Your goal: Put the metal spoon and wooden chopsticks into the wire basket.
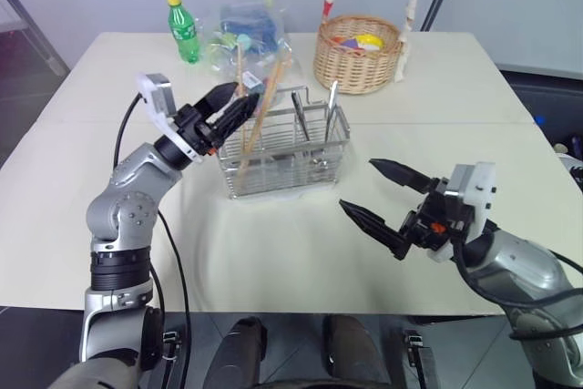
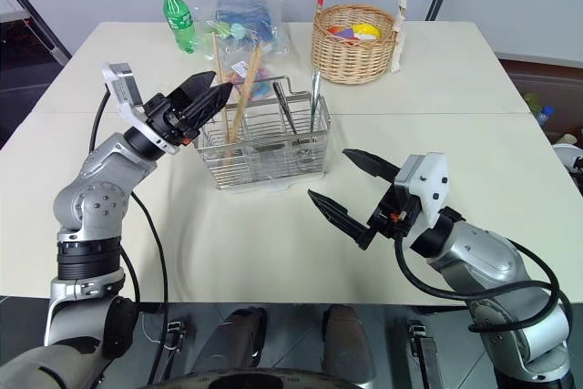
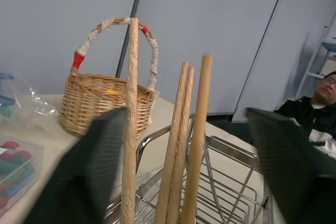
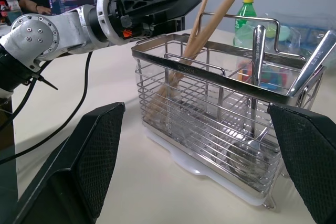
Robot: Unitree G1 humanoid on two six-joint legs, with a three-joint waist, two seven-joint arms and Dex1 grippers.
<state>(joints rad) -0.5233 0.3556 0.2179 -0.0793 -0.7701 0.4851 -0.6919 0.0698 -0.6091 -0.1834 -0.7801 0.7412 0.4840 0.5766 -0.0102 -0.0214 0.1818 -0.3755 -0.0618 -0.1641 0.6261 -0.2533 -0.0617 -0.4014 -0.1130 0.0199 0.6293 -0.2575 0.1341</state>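
From the head, the wooden chopsticks (image 1: pixel 258 111) are standing in the wire basket (image 1: pixel 284 147) on the counter (image 1: pixel 437 88). The left claw (image 1: pixel 239 103) is wide open beside them, gripping nothing.

In the right wrist view, the metal spoon (image 4: pixel 257 77) is standing inside too. The right claw (image 1: pixel 373 193) is wide open and empty.

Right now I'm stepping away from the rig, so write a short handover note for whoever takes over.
Left gripper: jaws open, by the wooden chopsticks' upper ends, gripping nothing.
Right gripper: jaws wide open, empty, above the table in front of the wire basket.
Wooden chopsticks: standing tilted in the basket's left compartment.
Metal spoon: upright in the right part of the basket, bowl down, beside a flat grey utensil.
Done: both items appear to be in the basket.
Left: likely only pulling the left arm clear.
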